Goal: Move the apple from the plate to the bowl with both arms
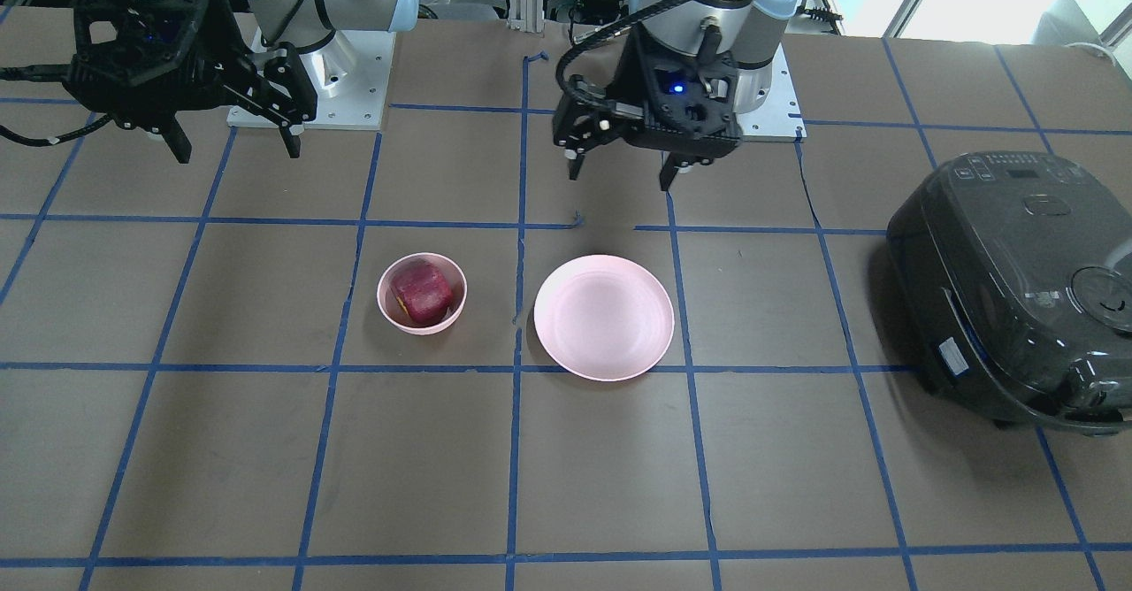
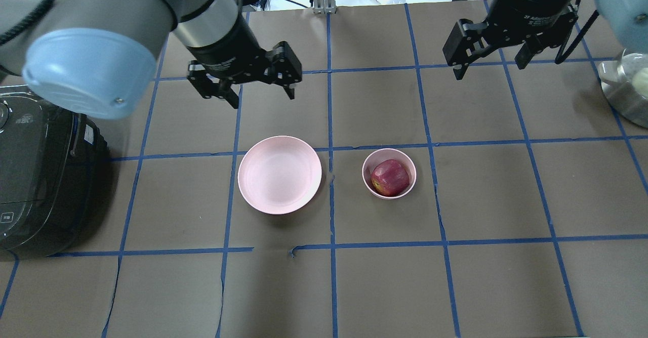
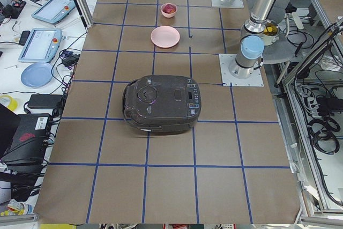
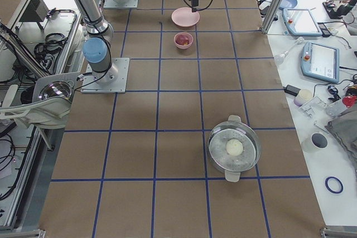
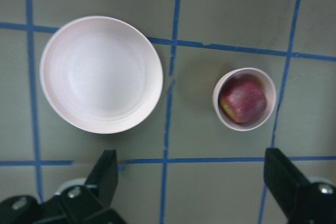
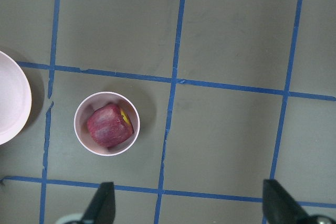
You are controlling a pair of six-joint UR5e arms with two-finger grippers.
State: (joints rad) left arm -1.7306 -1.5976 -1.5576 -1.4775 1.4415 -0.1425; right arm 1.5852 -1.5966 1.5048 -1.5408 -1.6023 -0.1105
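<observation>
The dark red apple [image 2: 390, 177] sits inside the small pink bowl [image 2: 364, 173], right of the table's middle in the overhead view. The wide pink plate [image 2: 279, 174] stands empty beside it, to its left. My left gripper [image 2: 263, 97] is open and empty, raised above the table beyond the plate. My right gripper [image 2: 488, 70] is open and empty, raised beyond and to the right of the bowl. The left wrist view shows the plate [image 5: 100, 74] and the apple [image 5: 243, 102] in the bowl. The right wrist view shows the apple [image 6: 107, 126] too.
A black rice cooker [image 2: 40, 176] stands at the table's left end. A metal pot [image 2: 625, 92] with a pale ball in it stands at the right edge. The brown table carries a grid of blue tape lines.
</observation>
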